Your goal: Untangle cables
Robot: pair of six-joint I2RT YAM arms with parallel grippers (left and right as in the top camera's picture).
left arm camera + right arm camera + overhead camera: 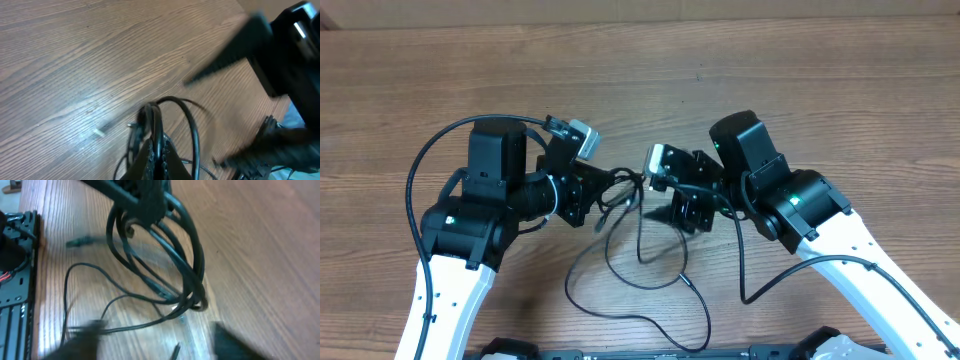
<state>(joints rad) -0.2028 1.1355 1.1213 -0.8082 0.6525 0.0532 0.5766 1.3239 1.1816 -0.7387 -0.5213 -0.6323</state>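
Clamping cables (194, 140) w/ left hand (152, 135)

Black cables (196, 250) lie against a warm brown, finely wood-grained table (820, 80).

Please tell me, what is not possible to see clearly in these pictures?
1. Overhead: how the cables cross; too thin and small.
2. Right wrist: the right gripper, its fingers blurred and cut off by the bottom edge.
3. Left wrist: which strand the left gripper pinches; its own fingers cover it.
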